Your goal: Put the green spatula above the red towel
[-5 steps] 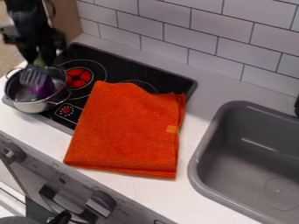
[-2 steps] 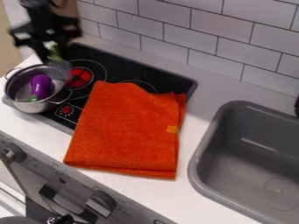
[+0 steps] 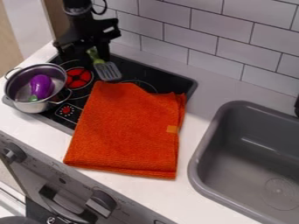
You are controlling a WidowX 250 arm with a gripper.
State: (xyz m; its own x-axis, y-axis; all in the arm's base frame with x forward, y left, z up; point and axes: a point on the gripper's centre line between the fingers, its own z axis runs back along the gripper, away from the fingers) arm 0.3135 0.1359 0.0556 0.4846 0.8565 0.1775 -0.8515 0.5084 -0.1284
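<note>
Nearest, along the foot of the view, ran the oven front with its dark knob (image 3: pixel 102 203), and behind it the pale counter (image 3: pixel 123 186). Across that counter, its far end reaching over the stove (image 3: pixel 165 82), lay the red towel (image 3: pixel 125 131) (closer to orange, to be fair), folded and fairly flat, with a little peak along its far edge. It seemed ready to serve as the marker for the placing. The grey sink (image 3: pixel 245 105) sat to the right of it, well apart.

Farther up and to the left, a metal pot (image 3: pixel 36 107) stood on the stove with a purple eggplant (image 3: pixel 41 85) inside; neither appeared to have any part in the job.

Beyond the pot and towel, the gripper (image 3: pixel 93 50) held the green spatula (image 3: pixel 106 68) by its handle, with the slotted grey blade slanting down near the towel's far left corner. Whether the blade touched anything beneath it could not be told.

So the grasp was done, and the spatula was out of the pot and close to its goal. Left to do, as I judged it, were settling it squarely above the towel, lowering it if needed, and letting go. Behind everything rose the tiled wall (image 3: pixel 216 43).
</note>
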